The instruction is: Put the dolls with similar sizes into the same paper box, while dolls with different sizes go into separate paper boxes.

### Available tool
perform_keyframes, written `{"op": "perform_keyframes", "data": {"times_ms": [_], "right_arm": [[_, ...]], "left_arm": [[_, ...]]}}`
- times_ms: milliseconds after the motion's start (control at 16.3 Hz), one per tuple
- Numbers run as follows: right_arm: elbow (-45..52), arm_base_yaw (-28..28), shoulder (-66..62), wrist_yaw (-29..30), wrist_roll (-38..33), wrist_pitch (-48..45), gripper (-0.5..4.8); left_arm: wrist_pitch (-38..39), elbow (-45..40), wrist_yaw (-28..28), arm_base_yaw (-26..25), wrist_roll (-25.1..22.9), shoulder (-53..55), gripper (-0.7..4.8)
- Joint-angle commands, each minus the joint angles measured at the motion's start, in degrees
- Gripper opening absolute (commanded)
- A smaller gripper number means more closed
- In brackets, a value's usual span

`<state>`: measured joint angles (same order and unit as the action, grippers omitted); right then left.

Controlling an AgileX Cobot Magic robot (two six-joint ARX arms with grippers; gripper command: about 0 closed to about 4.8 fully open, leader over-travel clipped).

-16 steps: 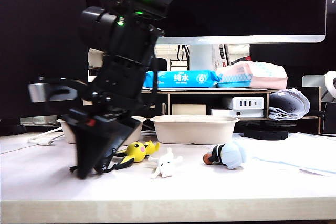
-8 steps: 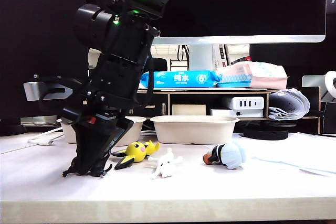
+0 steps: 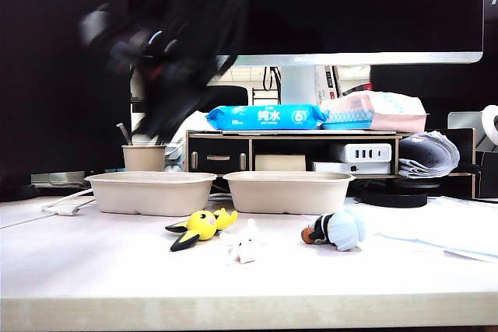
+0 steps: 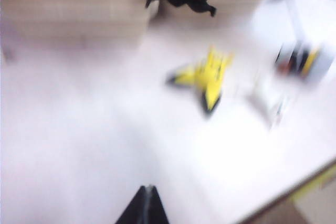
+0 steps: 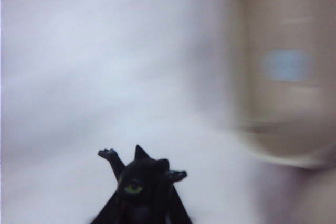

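Lifted off the worktop point(image 3: 93, 270) since a second ago: right gripper point(image 5: 139, 203), jaws clenched on black doll point(image 5: 137, 182), now blurred above left paper box point(image 3: 150, 192). Best lowered inside its rim before letting go. Left gripper point(image 4: 143, 208): pressed together, empty. Shown by left wrist: yellow doll point(image 4: 206, 77) from overhead.

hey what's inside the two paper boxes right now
From the exterior view, nothing shows above the rim of the left paper box or the right paper box. Their walls hide the floors, so the contents cannot be confirmed.
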<state>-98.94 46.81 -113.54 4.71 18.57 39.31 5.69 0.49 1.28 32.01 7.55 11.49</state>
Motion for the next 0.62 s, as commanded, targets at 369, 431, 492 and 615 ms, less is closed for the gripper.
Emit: {"op": "perform_keyframes", "data": {"times_ms": [369, 431, 492, 615], "right_arm": [[0.17, -13.77, -0.52, -3.52, -1.25, -9.77, 0.41], [0.17, -14.99, -1.33, -3.39, -2.38, -11.96, 0.41], [0.15, -16.24, -2.4, -3.04, -3.65, -13.44, 0.41], [0.15, -17.4, -4.48, -3.13, -4.07, -14.27, 0.48]], "left_arm": [[-1.27, 0.04, 0.0, -0.07, 0.17, -11.3, -0.05], [-1.14, 0.04, 0.0, -0.07, 0.17, -11.3, -0.05], [-1.01, 0.04, -0.02, -0.07, 0.17, -11.3, -0.05], [-1.05, 0.04, -0.02, -0.07, 0.17, -11.3, -0.05]]}}
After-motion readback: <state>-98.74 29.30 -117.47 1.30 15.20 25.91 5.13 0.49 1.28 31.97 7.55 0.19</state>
